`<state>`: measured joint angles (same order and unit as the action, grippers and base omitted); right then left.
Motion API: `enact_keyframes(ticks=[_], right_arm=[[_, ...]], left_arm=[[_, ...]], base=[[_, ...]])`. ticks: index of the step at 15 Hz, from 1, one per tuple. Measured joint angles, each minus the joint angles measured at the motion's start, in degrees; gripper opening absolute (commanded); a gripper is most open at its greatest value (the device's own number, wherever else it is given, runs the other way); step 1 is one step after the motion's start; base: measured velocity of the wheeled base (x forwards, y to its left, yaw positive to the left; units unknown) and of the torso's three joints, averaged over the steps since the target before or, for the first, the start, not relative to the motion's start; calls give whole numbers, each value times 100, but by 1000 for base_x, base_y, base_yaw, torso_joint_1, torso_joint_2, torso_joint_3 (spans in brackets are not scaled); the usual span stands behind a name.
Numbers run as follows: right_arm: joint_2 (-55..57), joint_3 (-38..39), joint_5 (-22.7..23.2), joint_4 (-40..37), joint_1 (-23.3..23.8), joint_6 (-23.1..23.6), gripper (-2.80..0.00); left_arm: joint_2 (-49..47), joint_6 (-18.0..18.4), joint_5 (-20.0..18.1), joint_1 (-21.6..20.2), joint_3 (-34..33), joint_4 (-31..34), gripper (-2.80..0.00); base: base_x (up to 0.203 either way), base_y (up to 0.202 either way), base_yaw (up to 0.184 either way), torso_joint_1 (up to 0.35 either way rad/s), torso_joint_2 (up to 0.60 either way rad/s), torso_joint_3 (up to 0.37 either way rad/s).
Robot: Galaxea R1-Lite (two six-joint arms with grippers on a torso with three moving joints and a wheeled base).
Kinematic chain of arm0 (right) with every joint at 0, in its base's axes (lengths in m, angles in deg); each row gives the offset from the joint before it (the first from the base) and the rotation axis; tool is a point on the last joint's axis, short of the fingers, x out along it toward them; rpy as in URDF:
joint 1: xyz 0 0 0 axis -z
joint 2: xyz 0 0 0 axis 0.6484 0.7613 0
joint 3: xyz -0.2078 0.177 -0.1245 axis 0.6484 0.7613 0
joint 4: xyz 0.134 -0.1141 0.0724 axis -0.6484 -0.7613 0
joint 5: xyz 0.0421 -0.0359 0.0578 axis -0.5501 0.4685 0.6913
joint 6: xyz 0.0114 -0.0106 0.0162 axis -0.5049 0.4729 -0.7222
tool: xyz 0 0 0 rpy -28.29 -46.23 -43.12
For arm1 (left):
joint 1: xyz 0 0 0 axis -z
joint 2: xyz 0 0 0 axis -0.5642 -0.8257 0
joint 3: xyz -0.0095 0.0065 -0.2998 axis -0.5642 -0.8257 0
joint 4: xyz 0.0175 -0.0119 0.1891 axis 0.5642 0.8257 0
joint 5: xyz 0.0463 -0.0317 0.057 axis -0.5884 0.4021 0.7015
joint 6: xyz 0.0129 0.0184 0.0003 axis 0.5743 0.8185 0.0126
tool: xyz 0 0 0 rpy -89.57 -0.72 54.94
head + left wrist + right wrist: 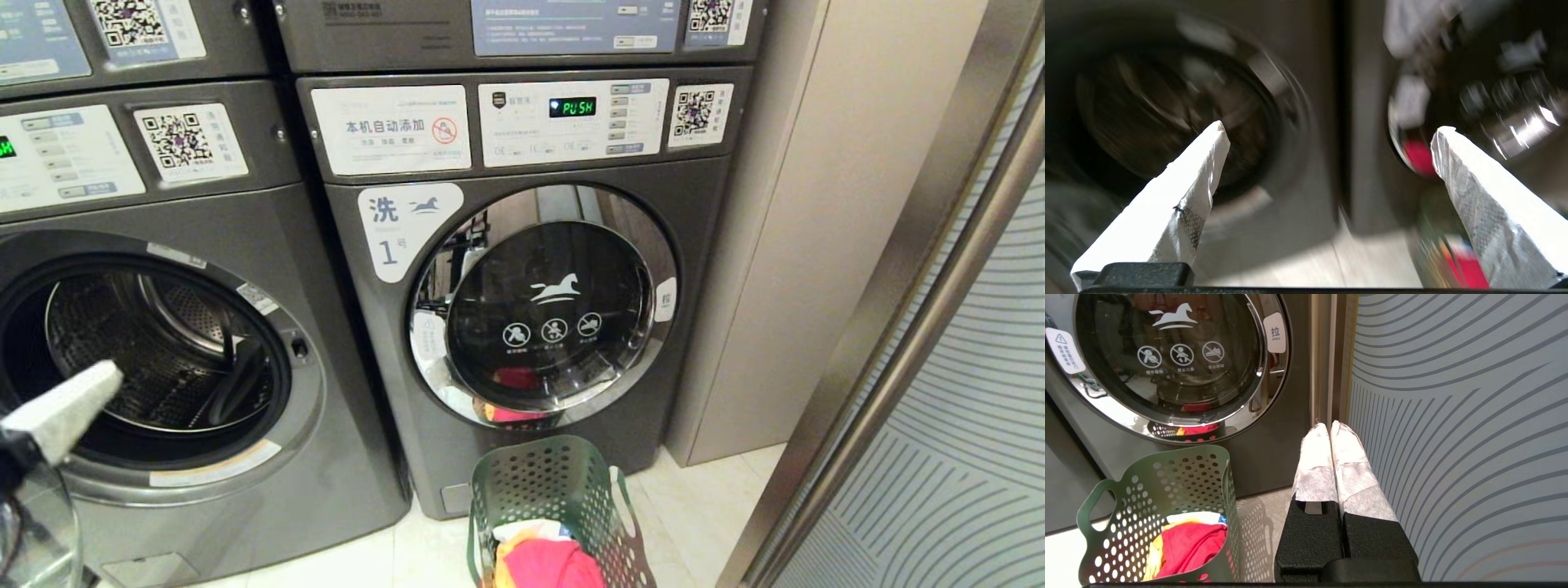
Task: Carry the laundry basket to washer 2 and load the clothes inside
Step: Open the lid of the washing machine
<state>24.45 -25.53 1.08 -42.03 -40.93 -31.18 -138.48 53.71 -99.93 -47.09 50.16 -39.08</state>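
The dark green laundry basket stands on the floor in front of the shut washer labelled 1. The clothes lie inside it, pink-red on top with yellow and white at the edges. A grey washer on the left has its door open and the drum bare; no number shows on it, so I cannot tell whether it is washer 2. My left gripper hangs open and empty before that opening; one white-wrapped finger shows at the lower left. My right gripper is shut on nothing, beside the basket.
A second row of machines sits on top of both washers. A beige cabinet side and a striped wall panel with a metal frame close in the right. A curved glass piece shows at the bottom left corner. The floor is pale tile.
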Motion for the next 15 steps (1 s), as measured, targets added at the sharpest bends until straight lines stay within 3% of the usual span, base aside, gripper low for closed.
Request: enact_keyframes(ticks=[1, 3, 6, 8, 10, 12, 15], right_arm=[[0, 0, 2, 0, 0, -2, -280], [0, 0, 2, 0, 0, 0, -280], [0, 0, 1, 0, 0, 0, -280], [0, 0, 0, 0, 0, 0, -280], [0, 0, 2, 0, 0, 1, -280], [0, 0, 2, -2, 0, 0, -280], [0, 0, 0, -2, 0, -2, -280]], left_arm=[[281, -4, 614, 517, -477, 75, 0], [645, 39, 1546, 802, -954, 107, 0], [883, 485, 2939, 292, -1578, -415, 0], [731, 753, 4249, 28, -1961, -1015, 0], [324, 666, 5465, -231, -2164, -1382, 0], [-99, 369, 5873, -386, -2232, -1457, 0], [-481, 176, 5957, -474, -2252, -1448, 0]], base=[[0, 0, 0, 0, 0, 0], [0, 0, 0, 0, 0, 0], [0, 0, 0, 0, 0, 0], [0, 0, 0, 0, 0, 0], [0, 0, 0, 0, 0, 0], [0, 0, 0, 0, 0, 0], [0, 0, 0, 0, 0, 0]])
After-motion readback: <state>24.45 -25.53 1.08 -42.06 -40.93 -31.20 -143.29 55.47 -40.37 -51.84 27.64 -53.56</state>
